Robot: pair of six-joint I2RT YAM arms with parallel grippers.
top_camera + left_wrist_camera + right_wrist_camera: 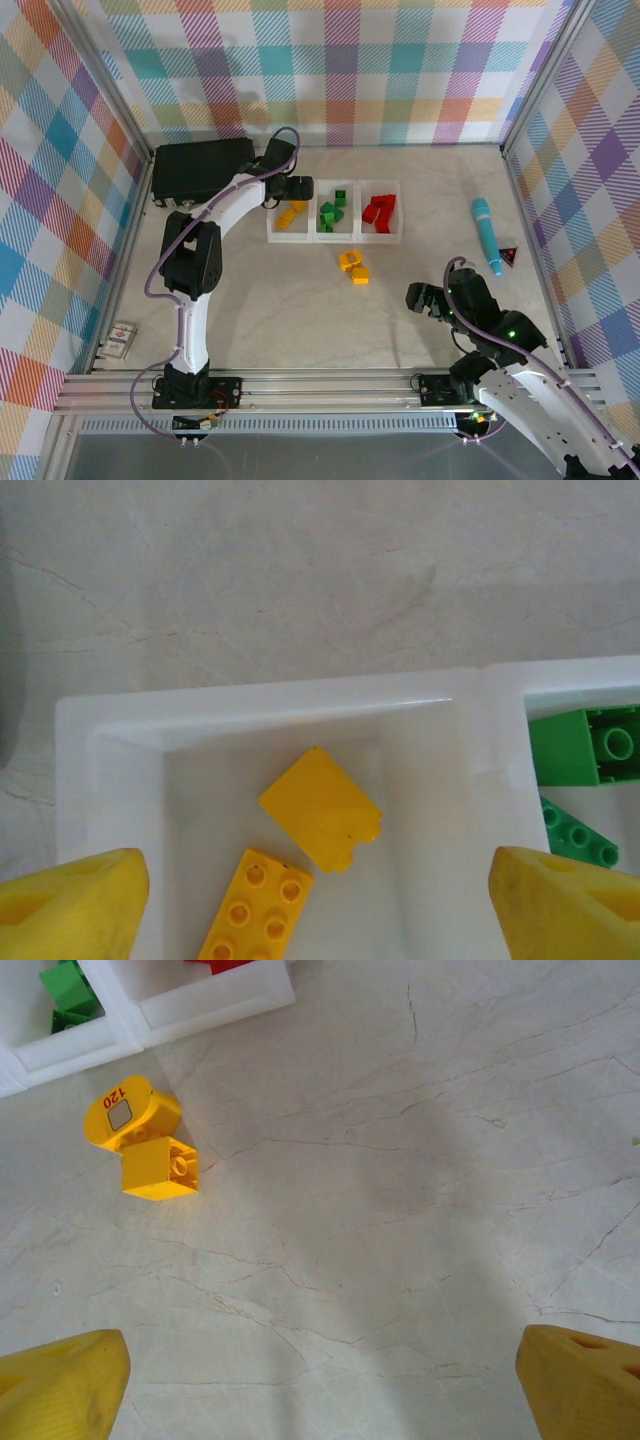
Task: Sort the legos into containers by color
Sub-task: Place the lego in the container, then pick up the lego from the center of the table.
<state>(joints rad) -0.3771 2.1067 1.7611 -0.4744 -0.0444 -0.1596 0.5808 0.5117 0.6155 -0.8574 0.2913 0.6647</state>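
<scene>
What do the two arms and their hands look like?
The left arm and right arm have white links, black joints and a lilac cable looped alongside. A green light glows on the right arm. The left hand and right hand are black, with yellow wedge-shaped fingers.

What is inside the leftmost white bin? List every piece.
Two yellow legos lie in the leftmost bin: a smooth-faced block and a studded brick beside it. The left claw hangs open above. The studded brick's near end runs off the wrist picture, so that part stays unseen.
</scene>
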